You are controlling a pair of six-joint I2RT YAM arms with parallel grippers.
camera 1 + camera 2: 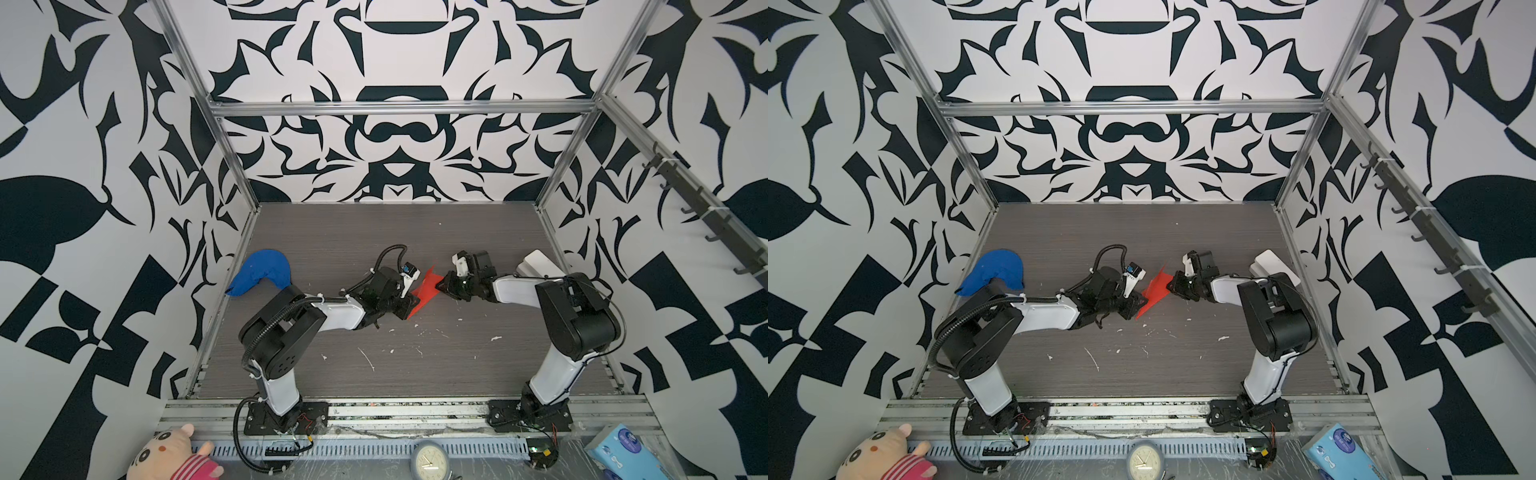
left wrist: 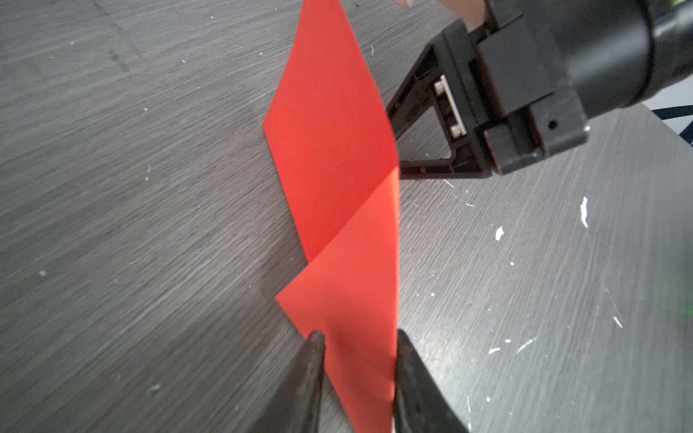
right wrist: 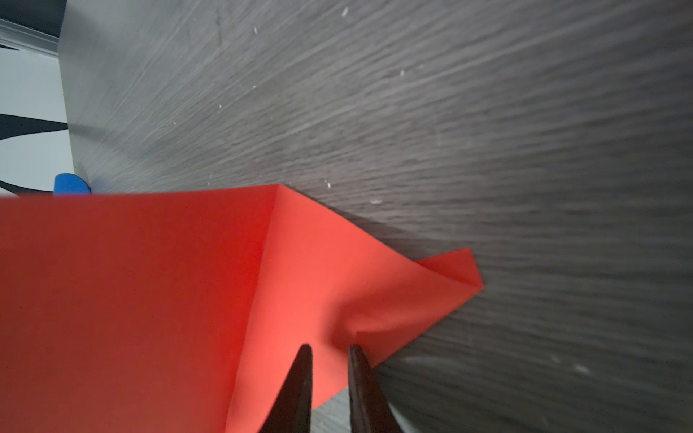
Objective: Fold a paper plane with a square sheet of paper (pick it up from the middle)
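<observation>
The square sheet of paper [image 1: 426, 289] [image 1: 1156, 286] is bright red, partly folded with creased flaps, and stands on edge mid-table between both arms. In the left wrist view the paper [image 2: 337, 150] runs upright between the fingertips of my left gripper [image 2: 360, 333]. That gripper is open, with a gap beside the sheet. My right gripper [image 3: 330, 346] pinches a puckered fold of the paper [image 3: 150, 300]. Its black fingers [image 2: 412, 93] reach behind the sheet. In both top views the left gripper [image 1: 405, 305] is at the paper's lower point. The right gripper [image 1: 442, 284] is at its right edge.
A blue cloth lump [image 1: 262, 272] lies at the table's left edge and a white box [image 1: 540, 264] at the right, behind the right arm. Metal frame rails [image 1: 232, 266] border the dark wood-grain table. White flecks [image 1: 368, 359] dot its front half.
</observation>
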